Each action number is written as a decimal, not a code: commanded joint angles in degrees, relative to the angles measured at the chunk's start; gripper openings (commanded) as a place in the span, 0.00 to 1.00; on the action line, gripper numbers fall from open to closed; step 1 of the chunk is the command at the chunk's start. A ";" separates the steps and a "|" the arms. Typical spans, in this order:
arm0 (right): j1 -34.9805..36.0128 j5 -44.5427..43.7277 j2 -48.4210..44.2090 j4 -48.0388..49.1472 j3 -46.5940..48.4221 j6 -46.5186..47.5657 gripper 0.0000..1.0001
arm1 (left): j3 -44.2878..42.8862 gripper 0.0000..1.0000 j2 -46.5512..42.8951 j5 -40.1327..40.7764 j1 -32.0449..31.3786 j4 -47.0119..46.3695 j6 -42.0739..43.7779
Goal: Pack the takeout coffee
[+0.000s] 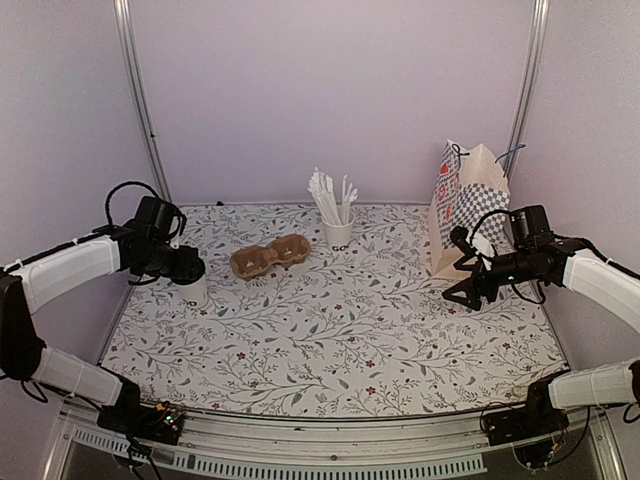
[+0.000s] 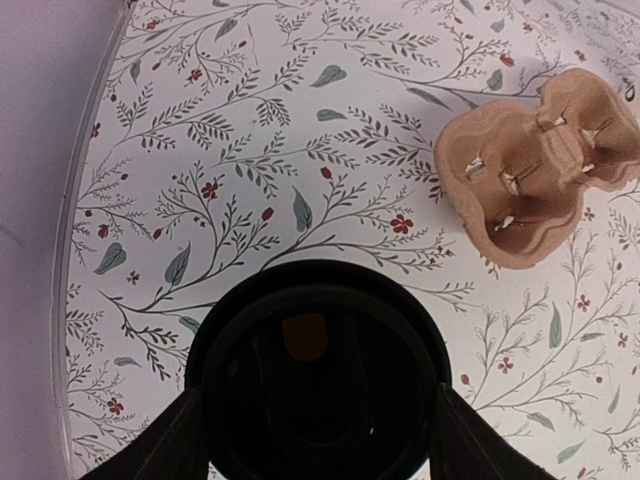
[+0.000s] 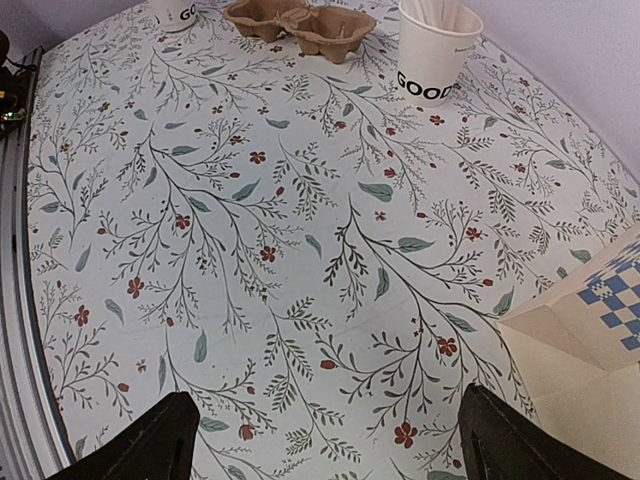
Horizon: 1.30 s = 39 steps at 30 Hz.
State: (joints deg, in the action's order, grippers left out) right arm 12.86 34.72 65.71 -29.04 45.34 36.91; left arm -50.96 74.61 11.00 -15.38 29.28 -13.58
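Found coffee [image 1: 194, 292] upright on table [image 1: 330, 340], left side, clamped at lid [image 2: 300, 300] between left gripper [image 2: 318, 410] jaws. Noted right gripper [image 3: 330, 430] jaws apart, empty, beside bag [image 1: 465, 205]. Recommended opening left gripper, then backing away, leaving cup upright on table.

Soft, even light; wrist-view edges perhaps warped.

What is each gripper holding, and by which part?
The left gripper clasps the takeout coffee by its black lid; the right gripper is open, holding nothing.
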 commanded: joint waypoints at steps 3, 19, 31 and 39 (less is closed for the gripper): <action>0.37 -0.68 0.27 1.04 -0.87 0.22 0.94 | 0.77 0.71 0.68 -0.47 1.37 -2.13 -0.35; 0.42 -0.51 -0.58 1.84 -0.19 -1.21 0.94 | -2.43 0.88 -2.25 1.76 1.32 0.71 -0.66; -7.31 5.76 -1.20 -8.01 18.00 -8.98 0.82 | -16.88 0.83 -0.18 -0.78 -16.26 -6.76 0.93; -12.10 -1.59 -1.73 -12.17 30.10 -14.93 0.69 | -32.78 0.80 18.54 -6.47 -30.31 -5.61 6.37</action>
State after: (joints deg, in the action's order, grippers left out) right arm 3.75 38.17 64.79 -37.60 73.03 26.15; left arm -80.75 86.80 10.26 -42.57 23.22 -10.83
